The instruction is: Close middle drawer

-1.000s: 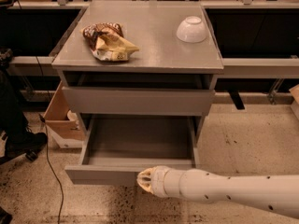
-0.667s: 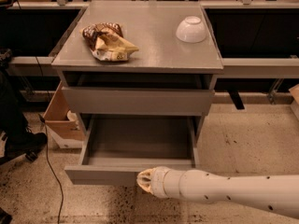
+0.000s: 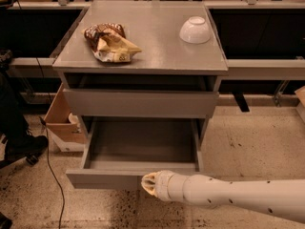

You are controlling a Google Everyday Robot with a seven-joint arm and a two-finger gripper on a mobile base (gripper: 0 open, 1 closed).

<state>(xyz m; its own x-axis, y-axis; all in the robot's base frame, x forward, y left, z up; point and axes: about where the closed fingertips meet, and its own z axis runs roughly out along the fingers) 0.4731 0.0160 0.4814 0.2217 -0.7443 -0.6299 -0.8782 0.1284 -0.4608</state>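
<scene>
Crumpled snack bag (image 3: 110, 43) and upturned white bowl (image 3: 195, 30) on cabinet top (image 3: 157, 56); cardboard box (image 3: 62, 120) on floor at left. Upper drawer (image 3: 140, 104) slightly out. Middle drawer (image 3: 105, 179) below it, pulled far toward camera, long axis left-right, front panel facing viewer. Gripper (image 3: 150, 184) against that panel, right of centre; closed. Arm (image 3: 238, 199) cut off at right edge.

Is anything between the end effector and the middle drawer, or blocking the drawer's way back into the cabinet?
Nothing visible. The end effector sits at the front of the middle drawer; it is empty and its path into the cabinet looks open.
</scene>
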